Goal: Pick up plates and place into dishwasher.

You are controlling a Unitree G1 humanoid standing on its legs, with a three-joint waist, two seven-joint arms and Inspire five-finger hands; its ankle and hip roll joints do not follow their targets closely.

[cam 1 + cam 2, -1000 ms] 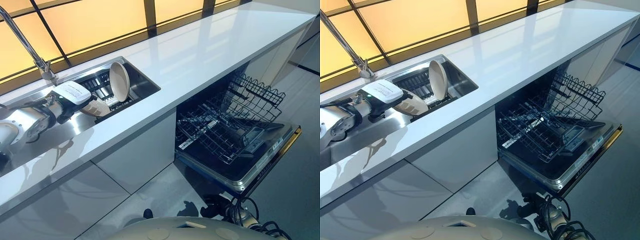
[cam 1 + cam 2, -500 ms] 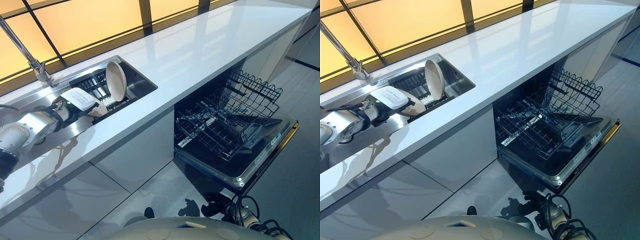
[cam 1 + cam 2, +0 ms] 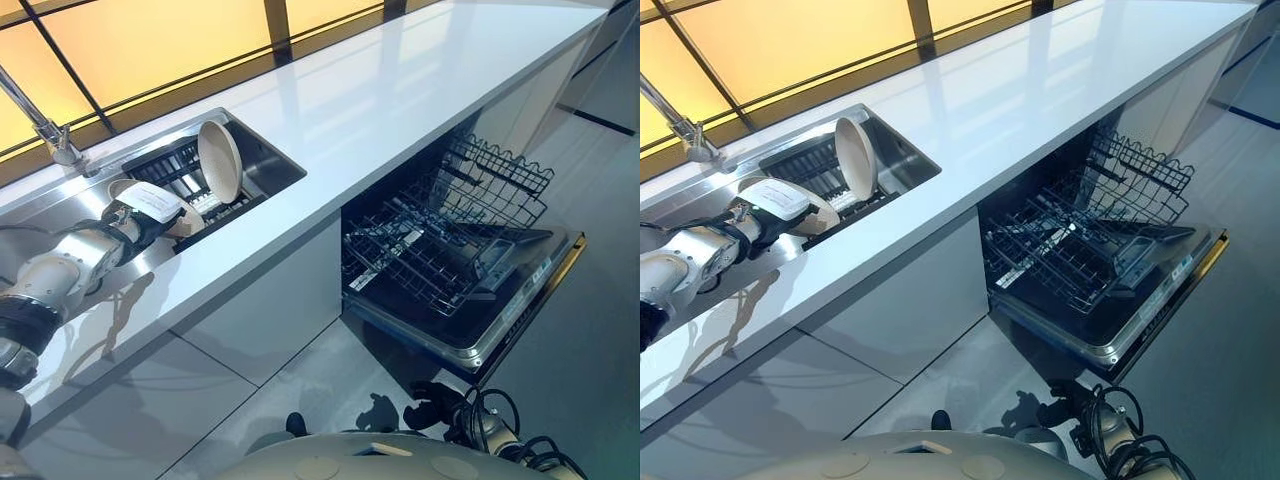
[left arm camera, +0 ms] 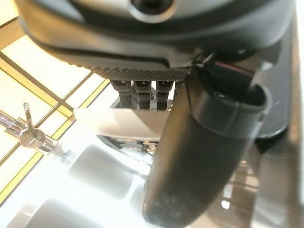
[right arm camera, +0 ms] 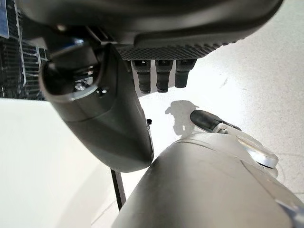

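At the tabletop's left end, the left hand (image 3: 150, 205) reached into the sink (image 3: 275, 160), where a low plate (image 3: 820, 213) lay against the rack (image 3: 810, 165). In the wrist view its fingers (image 4: 142, 92) curled over the plate's pale rim with the thumb (image 4: 199, 156) below, but it did not yet pinch it. A second plate (image 3: 219, 160) stood upright in the rack just beside. A sound lift would need a firm pinch and a straight rise clear of that neighbour. Toward the right end, the dishwasher (image 3: 470, 340) stood open, its basket (image 3: 440, 250) pulled out. The right hand (image 5: 109, 109) hung near the floor, fingers relaxed, holding nothing.
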